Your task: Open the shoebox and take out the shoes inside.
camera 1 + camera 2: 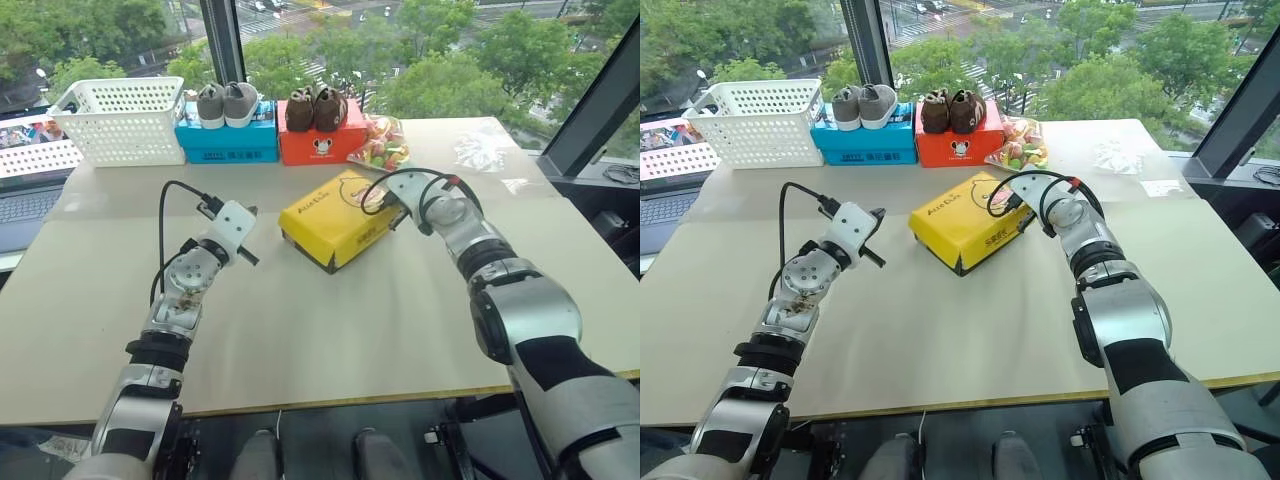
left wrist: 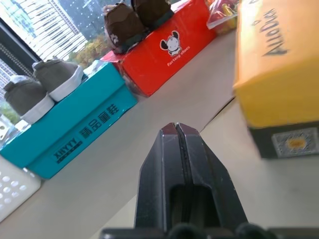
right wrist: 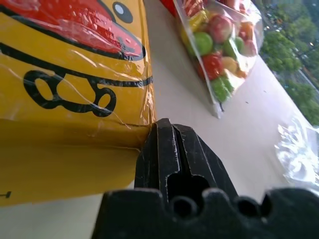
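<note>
- While the shoebox [image 1: 334,218] sits closed in the middle of the counter [image 1: 300,330], its yellow lid is still on top, and black sides peek out under the lid.
- It lies turned at a slant, with one corner pointing toward the robot.
- No green shoes can be seen, because the lid is shut.
- On the right side of the box, the right gripper [image 3: 160,130] has its two black fingers pressed tight together, holding nothing.
- Its tip is right at the edge of the yellow lid, at a corner, and looks like it touches it.
- To the left of the box, the left gripper [image 1: 250,257] is also squeezed shut with nothing in it.
- It floats over the counter, a little way from the box, and does not touch it.
- At the back of the counter stands a blue box [image 1: 226,138] with a grey pair of shoes [image 1: 226,103] on top.
- Just beside it stands an orange-red box [image 1: 320,140] with a brown pair of shoes [image 1: 315,108] on top.
- Left of the blue box there is a white basket [image 1: 120,120] full of little holes.
- Right of the orange-red box lies a clear bag of colourful sweets [image 1: 378,145].
</note>
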